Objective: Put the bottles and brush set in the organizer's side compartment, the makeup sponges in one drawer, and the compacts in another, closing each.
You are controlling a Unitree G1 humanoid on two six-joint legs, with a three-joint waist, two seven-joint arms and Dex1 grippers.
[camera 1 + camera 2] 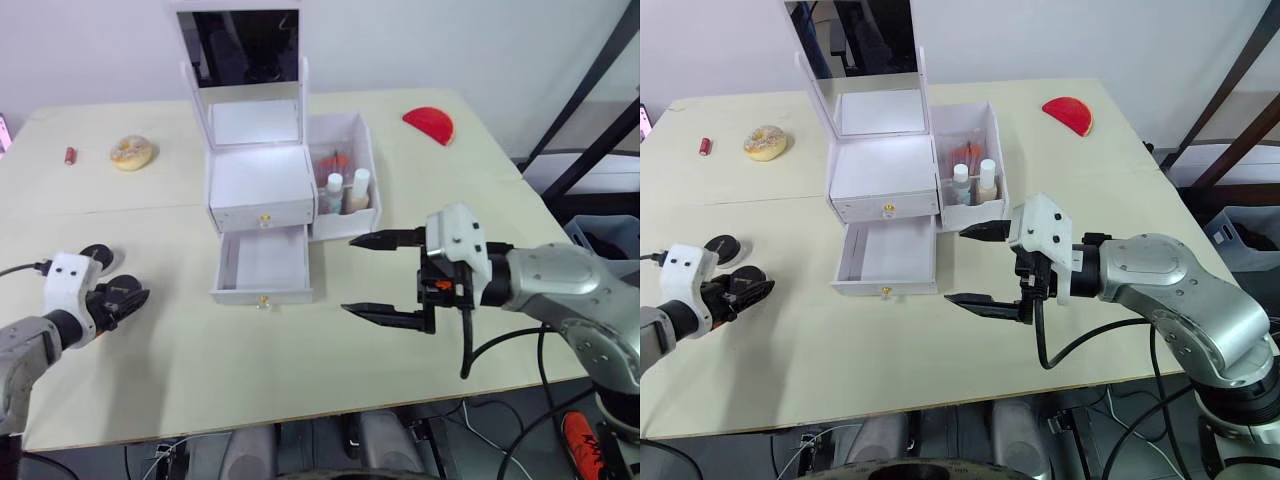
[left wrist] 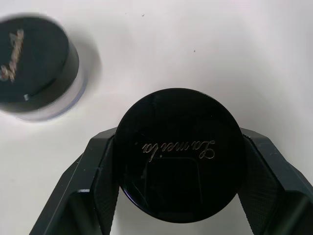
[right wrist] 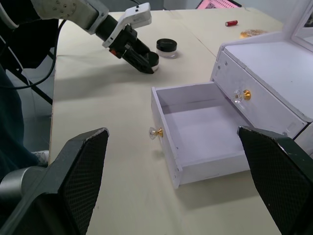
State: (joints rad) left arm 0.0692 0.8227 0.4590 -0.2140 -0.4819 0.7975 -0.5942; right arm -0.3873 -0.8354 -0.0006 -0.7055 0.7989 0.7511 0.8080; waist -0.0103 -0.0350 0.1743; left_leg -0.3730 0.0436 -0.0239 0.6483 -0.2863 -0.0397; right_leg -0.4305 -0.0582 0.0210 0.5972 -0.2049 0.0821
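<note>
The white organizer [image 1: 262,190] stands mid-table with its mirror up. Its upper drawer is shut, and the lower drawer [image 1: 262,265] is pulled out and empty. Two bottles [image 1: 345,192] and the brush set [image 1: 333,163] stand in the side compartment [image 1: 371,170]. My left gripper [image 2: 179,143] is shut on a round black compact [image 2: 178,117] at the table's left. A second compact [image 1: 97,256] lies just beyond it. My right gripper [image 1: 349,275] hangs open and empty, to the right of the open drawer. The makeup sponges are out of view.
A doughnut [image 1: 132,152] and a small red tube [image 1: 70,155] lie at the far left of the table. A red half-round piece [image 1: 430,123] sits at the far right. Bare tabletop [image 1: 250,360] stretches between the drawer and the near edge.
</note>
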